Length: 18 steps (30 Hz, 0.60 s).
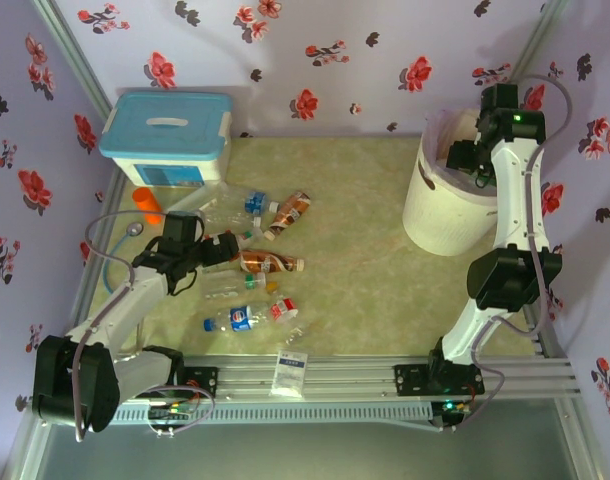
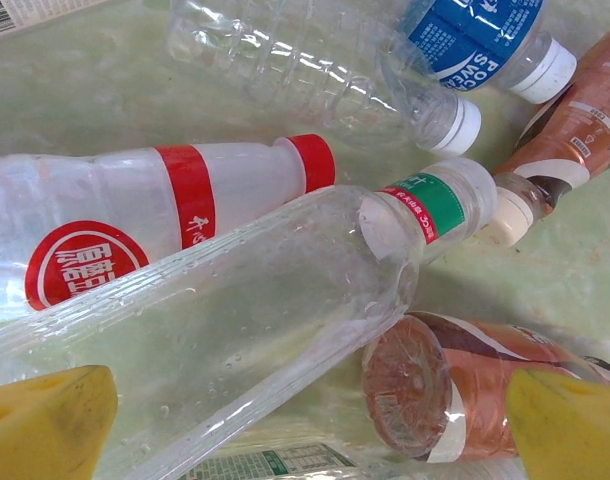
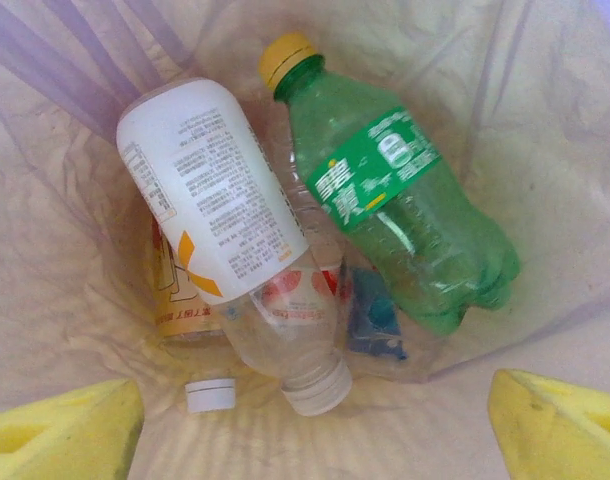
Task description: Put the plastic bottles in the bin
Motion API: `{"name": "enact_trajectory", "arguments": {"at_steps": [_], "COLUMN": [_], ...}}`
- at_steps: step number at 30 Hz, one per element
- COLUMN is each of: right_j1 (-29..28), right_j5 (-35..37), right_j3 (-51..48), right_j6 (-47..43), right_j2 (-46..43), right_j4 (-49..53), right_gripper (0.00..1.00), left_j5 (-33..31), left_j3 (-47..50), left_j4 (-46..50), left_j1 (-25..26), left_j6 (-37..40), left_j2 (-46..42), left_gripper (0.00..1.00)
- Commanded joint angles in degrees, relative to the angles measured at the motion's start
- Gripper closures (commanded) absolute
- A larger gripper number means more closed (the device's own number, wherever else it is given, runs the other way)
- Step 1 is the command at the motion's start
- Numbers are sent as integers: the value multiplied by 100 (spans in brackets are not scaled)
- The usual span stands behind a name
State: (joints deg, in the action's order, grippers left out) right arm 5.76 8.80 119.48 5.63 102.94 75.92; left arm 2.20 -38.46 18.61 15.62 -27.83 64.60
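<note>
Several plastic bottles [image 1: 260, 262] lie scattered on the table's left half. My left gripper [image 1: 223, 250] is low among them and open. Between its yellow fingertips [image 2: 45, 425] a clear bottle [image 2: 235, 320] with a green-and-red neck label lies slantwise, beside the base of an amber bottle [image 2: 415, 385]. A red-labelled bottle [image 2: 135, 215] and a blue-labelled one [image 2: 475, 35] lie beyond. My right gripper [image 1: 467, 160] hangs open over the bin [image 1: 435, 215] with nothing in it. Inside are a green bottle [image 3: 405, 220], a white-labelled bottle [image 3: 215, 190], a clear bottle [image 3: 295, 335] and a white-capped bottle with an orange-yellow label.
A rectangular white box with a light-blue lid [image 1: 167, 135] stands at the back left, with a small orange cylinder [image 1: 147, 203] in front of it. A white packet [image 1: 290, 372] lies on the aluminium rail [image 1: 385, 380] at the near edge. Floral walls enclose the table.
</note>
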Motion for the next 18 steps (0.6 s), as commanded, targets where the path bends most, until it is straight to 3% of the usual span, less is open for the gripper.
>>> {"name": "enact_trajectory", "arguments": {"at_steps": [1, 10, 18], "right_j1": [31, -230, -1305], "right_j5": [168, 164, -258], "right_j3": [316, 294, 404], "right_j6": [35, -92, -214], "right_j2": [-110, -1022, -1447], "right_j4": [96, -558, -897], "right_gripper": [8, 1, 1], "left_j5": [54, 23, -141], "left_j3": [-54, -501, -1036], "left_j4": [105, 440, 652], "left_j1": [-42, -17, 20], "left_j6": [174, 256, 459], "left_j2": [-68, -19, 294], "left_gripper": [0, 0, 3]}}
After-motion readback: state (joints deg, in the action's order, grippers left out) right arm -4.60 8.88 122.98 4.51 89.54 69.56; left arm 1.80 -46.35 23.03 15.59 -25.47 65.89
